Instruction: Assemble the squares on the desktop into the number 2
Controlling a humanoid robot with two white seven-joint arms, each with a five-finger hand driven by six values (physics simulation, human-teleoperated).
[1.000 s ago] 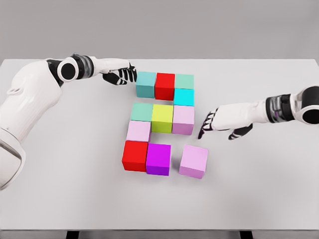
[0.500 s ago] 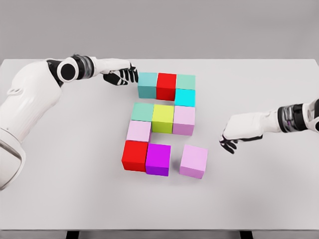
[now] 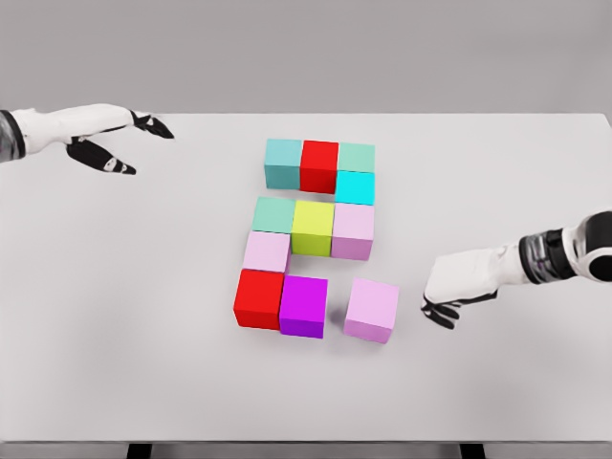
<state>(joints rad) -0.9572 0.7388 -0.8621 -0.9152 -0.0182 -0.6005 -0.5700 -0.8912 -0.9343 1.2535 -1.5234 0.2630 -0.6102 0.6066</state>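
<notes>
Eleven coloured cubes stood on the wide white table (image 3: 143,316), which filled most of the head view and had much free surface on the left, on the right and along the near edge. Its far edge ran just behind the top row of cubes.

Next in size were the two white arms. The left hand (image 3: 107,143) hovered near the far left corner, well apart from every cube, with its dark fingers (image 3: 153,125) spread and nothing in them. The right hand (image 3: 457,287) was low over the table on the right side, near the loose pink cube (image 3: 372,308) but not touching it; its fingers were curled downward and empty.

The cubes were packed in the middle. The top row was a teal cube (image 3: 282,162), a red cube (image 3: 318,164) and a pale green cube (image 3: 355,157), touching side by side, with a cyan cube (image 3: 354,186) just below the pale green one. The middle row had a green cube (image 3: 273,214), a yellow-green cube (image 3: 312,227) and a light pink cube (image 3: 353,229). A pale pink cube (image 3: 265,252) sat under the green one. In the bottom row a second red cube (image 3: 259,298) touched a magenta cube (image 3: 304,305), and a narrow gap separated the magenta cube from the loose pink cube.
</notes>
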